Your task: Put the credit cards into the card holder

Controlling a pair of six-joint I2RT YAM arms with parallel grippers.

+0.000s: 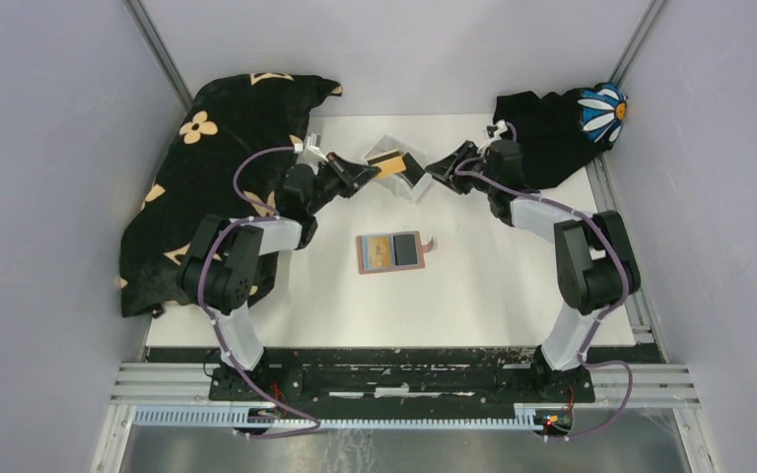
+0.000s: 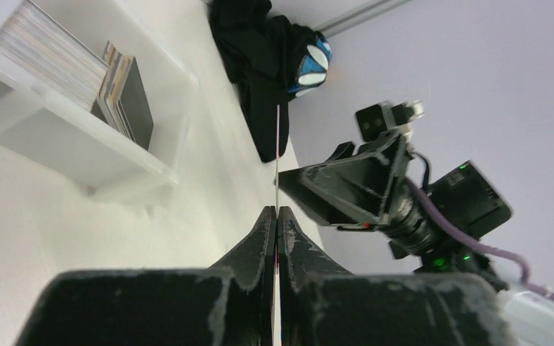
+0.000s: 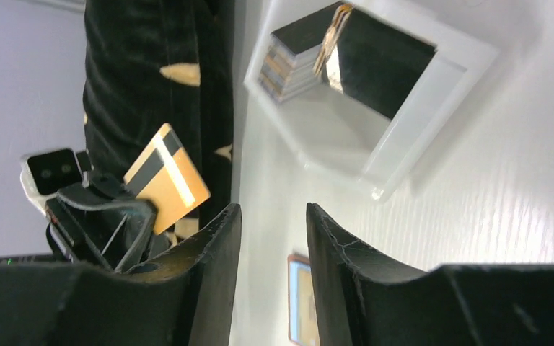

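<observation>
White table below, the left gripper pinches one end of the gold card, probably light, stiff and slick, while the right gripper hangs spread.

Thin gold-yellow rectangular plastic card with black and cream stripes, tan-brown leather card holder with blue-grey and dark grey inside, black cloth with cream flowers at ten o'clock, white tabletop

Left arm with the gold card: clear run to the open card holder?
Probably yes. The left gripper, shut on the gold card, is beyond the card holder, which lies open on the table with nothing between; the right gripper is aside.
</observation>
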